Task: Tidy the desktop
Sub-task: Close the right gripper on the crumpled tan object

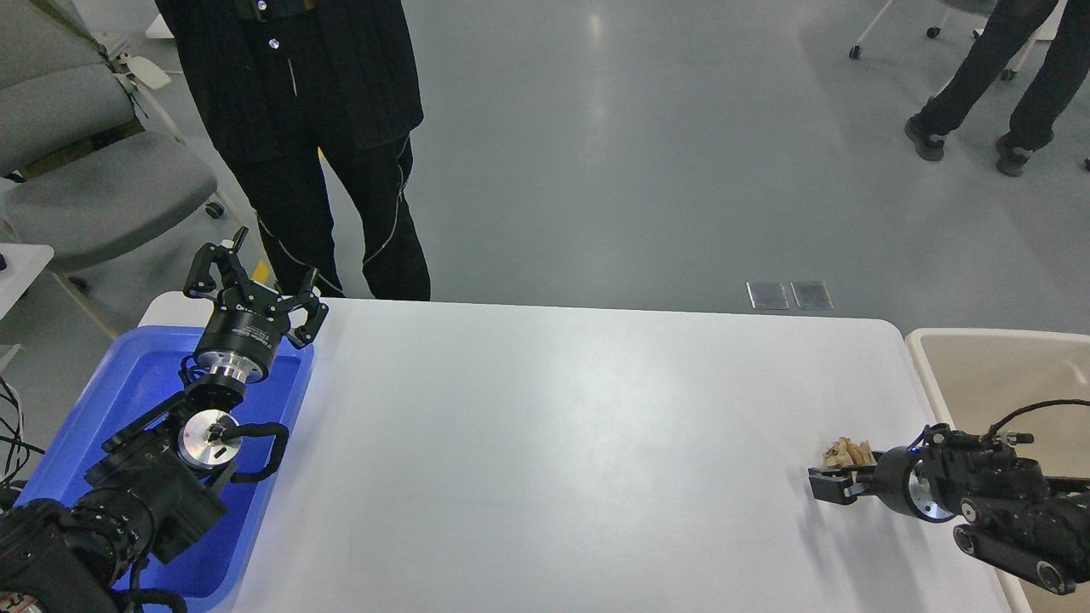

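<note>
The white desktop fills the middle of the head view. A small crumpled tan wad of paper lies on it near the right edge. My right gripper sits low over the desktop, just in front of the wad and touching or nearly touching it. Its fingers read as one dark block, so I cannot tell whether it is open or shut. My left gripper is open and empty, held over the far end of the blue tray.
A beige bin stands off the desktop's right edge, behind my right arm. A person in black stands close to the far left corner. A grey chair is at the far left, and another person's legs are at the far right.
</note>
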Robot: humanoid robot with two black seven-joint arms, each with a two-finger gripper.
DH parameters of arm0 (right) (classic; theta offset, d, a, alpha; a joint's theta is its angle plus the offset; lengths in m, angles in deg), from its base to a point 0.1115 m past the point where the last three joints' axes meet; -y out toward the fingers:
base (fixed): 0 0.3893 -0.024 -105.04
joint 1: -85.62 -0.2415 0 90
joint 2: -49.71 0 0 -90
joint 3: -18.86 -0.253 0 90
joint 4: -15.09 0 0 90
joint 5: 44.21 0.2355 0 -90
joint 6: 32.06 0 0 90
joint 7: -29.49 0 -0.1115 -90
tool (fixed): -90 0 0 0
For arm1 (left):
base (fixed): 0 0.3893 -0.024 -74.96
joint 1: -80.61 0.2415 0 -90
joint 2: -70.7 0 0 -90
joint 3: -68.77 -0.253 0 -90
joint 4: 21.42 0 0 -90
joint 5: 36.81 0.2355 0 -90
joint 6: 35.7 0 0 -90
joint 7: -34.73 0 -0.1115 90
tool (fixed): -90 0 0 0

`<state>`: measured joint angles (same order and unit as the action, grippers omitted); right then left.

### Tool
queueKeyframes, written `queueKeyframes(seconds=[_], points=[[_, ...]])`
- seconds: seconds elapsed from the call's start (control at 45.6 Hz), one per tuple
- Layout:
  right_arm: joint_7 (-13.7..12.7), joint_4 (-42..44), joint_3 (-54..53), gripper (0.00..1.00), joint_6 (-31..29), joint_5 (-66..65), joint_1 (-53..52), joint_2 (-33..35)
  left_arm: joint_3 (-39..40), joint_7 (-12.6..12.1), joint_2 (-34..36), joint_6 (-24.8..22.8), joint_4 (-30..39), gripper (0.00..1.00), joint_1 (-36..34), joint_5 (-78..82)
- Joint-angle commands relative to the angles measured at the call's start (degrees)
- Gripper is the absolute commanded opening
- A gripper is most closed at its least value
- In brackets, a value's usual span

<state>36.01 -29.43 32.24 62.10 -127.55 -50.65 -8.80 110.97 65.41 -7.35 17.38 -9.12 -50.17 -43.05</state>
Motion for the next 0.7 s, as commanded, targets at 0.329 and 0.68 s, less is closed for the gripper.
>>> queueKeyframes(seconds=[0.329,0.68], points=[[1.48,9.19,0.16,0.0,1.91,8.1,1.89,-3.81,0.0,0.0,0.0,0.0,0.0,1.0,0.0,0.0],[3.33,8.23,2.26,0.0,1.82,9.34,1.01,-3.72,0.0,0.0,0.0,0.0,0.0,1.0,0.0,0.0]])
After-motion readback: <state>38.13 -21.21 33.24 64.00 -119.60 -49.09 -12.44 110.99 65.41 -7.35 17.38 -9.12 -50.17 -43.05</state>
